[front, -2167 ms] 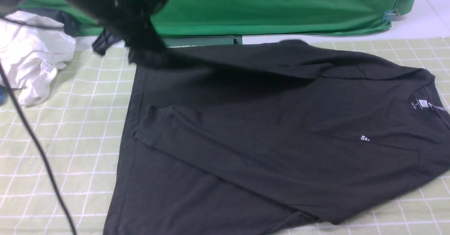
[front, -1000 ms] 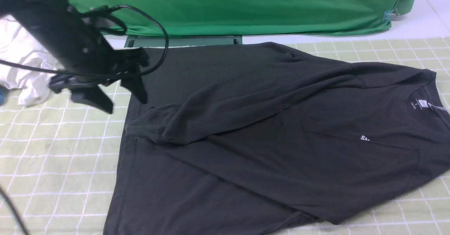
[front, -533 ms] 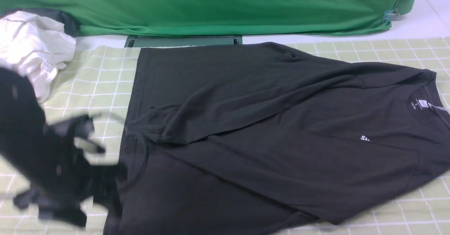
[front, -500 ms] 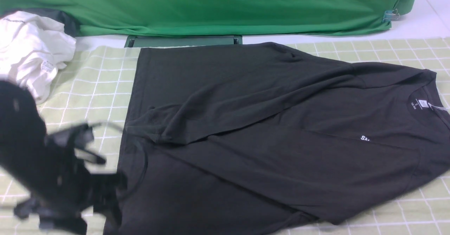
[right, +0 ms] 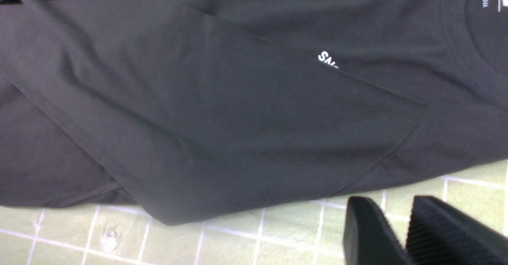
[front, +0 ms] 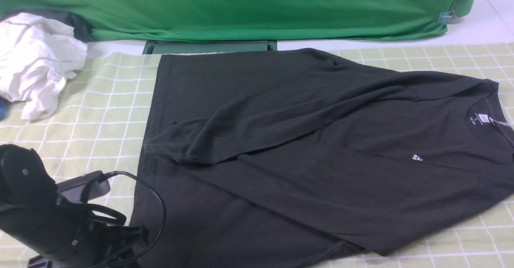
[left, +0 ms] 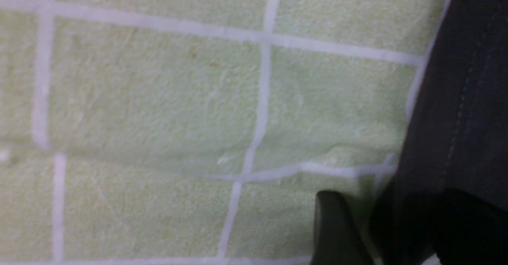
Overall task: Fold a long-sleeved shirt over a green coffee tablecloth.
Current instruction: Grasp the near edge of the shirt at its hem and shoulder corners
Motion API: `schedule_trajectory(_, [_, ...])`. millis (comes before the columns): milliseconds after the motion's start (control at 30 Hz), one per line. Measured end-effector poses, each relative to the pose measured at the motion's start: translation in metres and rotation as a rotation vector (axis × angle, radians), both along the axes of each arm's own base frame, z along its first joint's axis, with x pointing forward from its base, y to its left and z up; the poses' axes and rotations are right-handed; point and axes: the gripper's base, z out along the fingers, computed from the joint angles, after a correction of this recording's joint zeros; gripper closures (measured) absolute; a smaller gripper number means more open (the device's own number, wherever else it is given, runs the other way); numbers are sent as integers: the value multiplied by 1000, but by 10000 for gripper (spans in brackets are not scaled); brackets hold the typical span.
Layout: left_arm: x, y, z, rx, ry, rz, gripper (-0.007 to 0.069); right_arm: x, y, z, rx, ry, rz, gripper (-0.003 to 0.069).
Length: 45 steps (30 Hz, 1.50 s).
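I count one long-sleeved shirt [front: 305, 147], flat across centre and right of the front frame on the one green coffee tablecloth [front: 100, 111], with two sleeves laid across its body. Left gripper [left: 393, 201] is at lower left, jaws apart and straddling the hem edge. Right gripper [right: 397, 209] has its jaws narrow and empty, just off the shirt. One white garment [front: 36, 59] sits upper left, one plain green fabric [front: 261, 7] along the top.

The charcoal long-sleeved shirt [front: 305, 147] lies spread face up on the pale, white-gridded green coffee tablecloth [front: 92, 111]. Its collar (white neck label showing) points to the right edge and its hem to the left. Both sleeves are folded across its body.
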Motion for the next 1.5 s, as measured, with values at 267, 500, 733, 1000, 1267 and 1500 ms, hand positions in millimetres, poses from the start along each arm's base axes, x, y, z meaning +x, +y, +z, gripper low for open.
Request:
schedule_trajectory(267, [8,-4,9,-42,-37,-60,581,0,0,0,2,0,0,494])
schedule_trajectory(500, [10,-5,36,-47,-71,-116,603,-4,9,-4,-11,52,80,484])
schedule_trajectory(733, [-2,1,30,9,-28,-145,603,-7,55,-45,-79,210,392,416])
schedule_trajectory(1000, [-1,4,29,42,-39,-153,603,2,130,-122,-437,410,728,391])
schedule_trajectory(1267, [2,3,29,33,-66,-134,603,34,171,-138,-621,338,750,390])
schedule_trajectory(1500, [2,3,29,33,-68,-137,603,39,176,-146,-637,345,758,390])
